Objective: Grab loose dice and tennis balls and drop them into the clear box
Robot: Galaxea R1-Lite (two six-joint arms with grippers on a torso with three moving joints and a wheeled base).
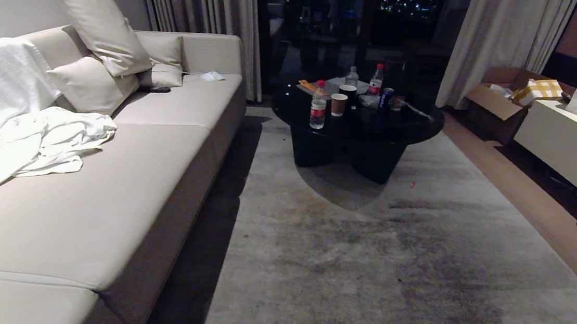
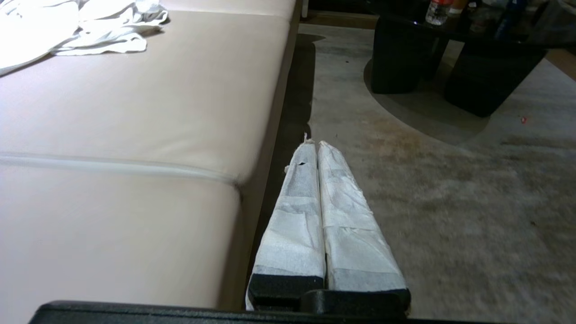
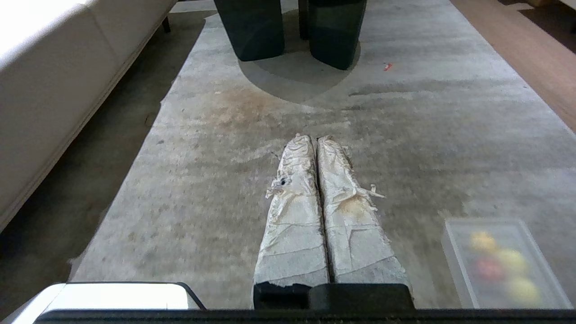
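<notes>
The beige sofa (image 1: 109,177) fills the left side of the room, with a grey rug (image 1: 364,252) lying alongside it. White cloth (image 1: 34,145) is heaped on the sofa seat, cushions (image 1: 97,25) stacked at the sofa's far end. A black round table (image 1: 357,121) stands on the rug beyond the sofa's far half, carrying water bottles (image 1: 318,104), paper cups (image 1: 338,104) and a can (image 1: 386,97). A small red speck (image 1: 412,184) lies on the rug just beside the table's base.

The clear box (image 3: 504,263) sits on the rug at the near end, on the side away from the sofa. Inside it blurred rounded shapes show, yellow and reddish; whether they are dice or tennis balls cannot be told.

The left gripper (image 2: 315,146) hangs at the sofa's front edge, above the dark gap between sofa and rug. Its white-wrapped fingers (image 2: 297,211) are pressed together with nothing between them. The clear box is not seen near it.

The right gripper (image 3: 315,140) hangs over the rug, farther from the sofa. Its wrapped fingers (image 3: 355,229) are likewise clenched on nothing. The clear box lies near these jaws, off to the side away from the sofa, apart from them and not touched.
</notes>
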